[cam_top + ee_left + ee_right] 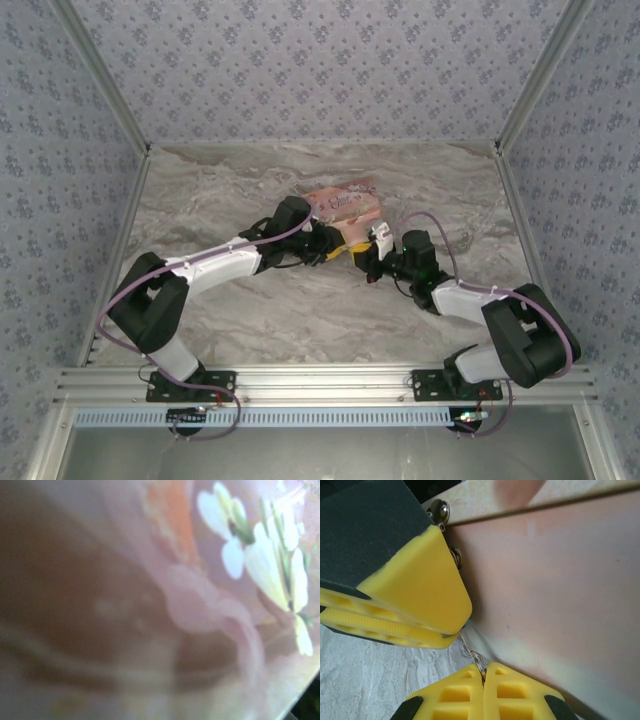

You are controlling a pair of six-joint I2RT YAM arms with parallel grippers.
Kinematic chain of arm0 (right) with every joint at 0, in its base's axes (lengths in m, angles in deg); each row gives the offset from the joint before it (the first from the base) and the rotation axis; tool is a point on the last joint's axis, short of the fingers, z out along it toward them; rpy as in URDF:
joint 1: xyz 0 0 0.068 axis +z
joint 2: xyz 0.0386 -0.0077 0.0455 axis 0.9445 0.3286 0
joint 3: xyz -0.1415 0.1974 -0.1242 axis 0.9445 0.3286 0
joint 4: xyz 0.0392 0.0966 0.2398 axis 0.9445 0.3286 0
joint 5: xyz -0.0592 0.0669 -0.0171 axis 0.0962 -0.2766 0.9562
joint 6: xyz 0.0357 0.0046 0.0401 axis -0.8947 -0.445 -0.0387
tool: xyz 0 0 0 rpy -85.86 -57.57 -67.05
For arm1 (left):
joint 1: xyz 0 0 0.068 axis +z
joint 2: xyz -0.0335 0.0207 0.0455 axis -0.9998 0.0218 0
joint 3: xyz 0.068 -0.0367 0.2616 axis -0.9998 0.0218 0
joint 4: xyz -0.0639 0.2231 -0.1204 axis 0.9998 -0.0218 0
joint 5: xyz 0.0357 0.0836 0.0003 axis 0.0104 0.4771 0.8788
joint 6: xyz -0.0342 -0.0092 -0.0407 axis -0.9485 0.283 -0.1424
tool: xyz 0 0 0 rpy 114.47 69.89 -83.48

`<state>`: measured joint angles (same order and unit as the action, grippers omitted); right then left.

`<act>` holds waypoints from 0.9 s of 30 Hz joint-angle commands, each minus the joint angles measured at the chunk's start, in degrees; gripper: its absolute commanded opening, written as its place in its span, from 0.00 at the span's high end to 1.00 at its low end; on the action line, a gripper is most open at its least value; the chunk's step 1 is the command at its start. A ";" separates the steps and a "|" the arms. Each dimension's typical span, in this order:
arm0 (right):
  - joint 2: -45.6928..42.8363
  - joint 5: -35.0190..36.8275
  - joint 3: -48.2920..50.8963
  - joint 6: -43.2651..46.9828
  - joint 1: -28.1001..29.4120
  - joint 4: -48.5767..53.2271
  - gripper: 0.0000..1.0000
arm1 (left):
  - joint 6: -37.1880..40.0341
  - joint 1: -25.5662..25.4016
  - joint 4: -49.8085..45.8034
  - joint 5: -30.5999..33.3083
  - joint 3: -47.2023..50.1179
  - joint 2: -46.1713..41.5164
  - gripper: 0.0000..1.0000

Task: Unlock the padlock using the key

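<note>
Both arms meet mid-table, at 6 o'clock of the pink illustrated tin.

Right gripper: yellow pads pressed together, pinching a thin silvery metal piece that sticks out of the seam toward 11 o'clock. I can't tell whether it's the key, the shackle or a link; too thin.

Left gripper: sits at 10 o'clock of the right tips in the right wrist view. Its pads lie together at the tip, and whatever is between them is hidden. The metal piece runs up to just under that tip.

Padlock body: can't make it out. The only candidate spot is that junction between the two grippers, tight against the tin's pale lower edge.

The tin's plain pink side covers 1–4 o'clock of the right wrist view. Two round metal studs sit on it beside the left finger.

The left wrist camera is hard up against the tin's white-flower artwork, all blurred.
</note>
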<state>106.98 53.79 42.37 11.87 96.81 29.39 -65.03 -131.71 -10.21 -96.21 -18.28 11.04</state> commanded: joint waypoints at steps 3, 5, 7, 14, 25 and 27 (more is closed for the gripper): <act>0.27 -4.01 -3.00 -0.54 0.38 -5.14 1.00 | 0.25 -1.42 1.81 -6.04 -0.68 -1.49 0.83; -0.03 -4.97 -2.85 -0.52 0.32 -4.88 1.00 | 0.36 -1.38 1.72 -6.05 -0.63 -1.34 0.83; -0.40 -5.42 -2.50 -0.27 0.03 -4.67 1.00 | 0.58 -1.38 1.63 -6.07 -0.63 -1.14 0.83; -1.27 -8.62 -2.43 -0.27 -2.22 -4.25 1.00 | 1.81 -1.23 0.64 -6.71 -0.63 -0.23 0.83; -0.91 -11.02 -4.46 1.52 -4.11 -1.54 1.00 | 3.68 -1.25 -0.34 -8.33 -0.67 -0.31 0.83; -0.66 -11.99 -4.86 1.49 -4.28 -1.30 1.00 | 3.77 -1.25 -0.30 -8.46 -0.71 -0.13 0.83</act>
<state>106.96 44.67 41.48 12.53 92.75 31.49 -62.00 -131.69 -10.37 -98.59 -18.28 11.04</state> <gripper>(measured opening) 0.059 0.220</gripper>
